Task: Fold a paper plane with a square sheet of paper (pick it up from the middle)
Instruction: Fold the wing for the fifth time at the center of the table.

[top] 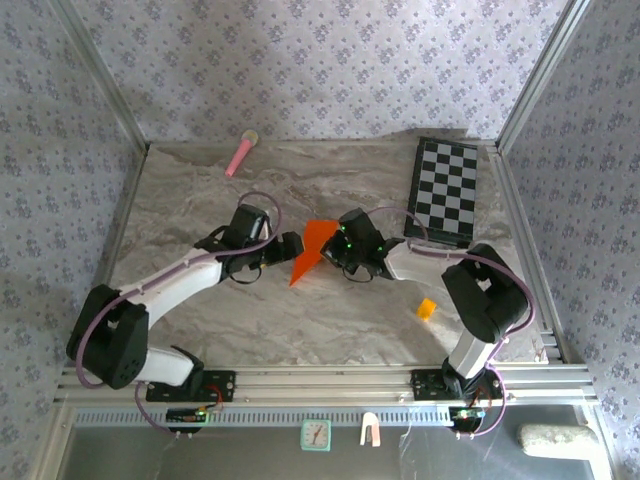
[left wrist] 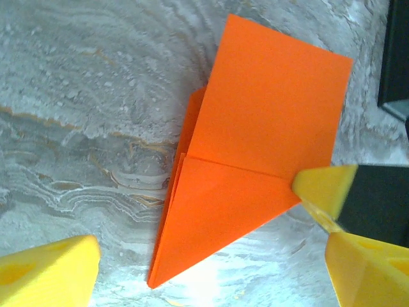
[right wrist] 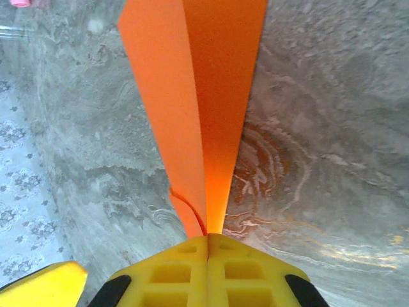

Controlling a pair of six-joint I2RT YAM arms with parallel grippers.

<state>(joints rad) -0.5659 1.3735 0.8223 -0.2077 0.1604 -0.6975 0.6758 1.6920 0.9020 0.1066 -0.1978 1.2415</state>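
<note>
**A:** Where is the paper plane [top: 311, 248] right now?

**B:** Mid-table, between the two grippers, out in front of both arms. It is bright orange and already dart-like. In the left wrist view a triangular nose is folded over a broader, squared tail, with layered edges showing along one side.

**A:** So the folding is done?

**B:** Mostly, I judge. The nose and the long creases are in. From the right wrist view the paper runs away from the fingers as two panels meeting along a centre ridge. What looks left is levelling the wings and setting it down. Whether it lies on the marble-patterned table [top: 200, 200] or is held just off it, I cannot tell.

**A:** Which way does it point?

**B:** From the top camera the tip aims toward the near edge and a little toward the left arm, and the wide end faces the far wall. The long axis runs near-to-far, slightly tilted.

**A:** And the grippers?

**B:** The right gripper [right wrist: 208, 246] has its yellow fingers pressed together on the paper plane, clamped at the edge where nose meets tail. The left gripper [left wrist: 211, 262] hangs over the nose with its fingers spread wide, one on either side, touching nothing I can see.

**A:** Anything else around?

**B:** A small yellow-orange block [top: 427, 309] lies near the right arm, well apart from the paper plane. A checkerboard [top: 445, 190] sits at the far right, and a pink stick [top: 240, 155] lies at the far edge, left of centre.
</note>
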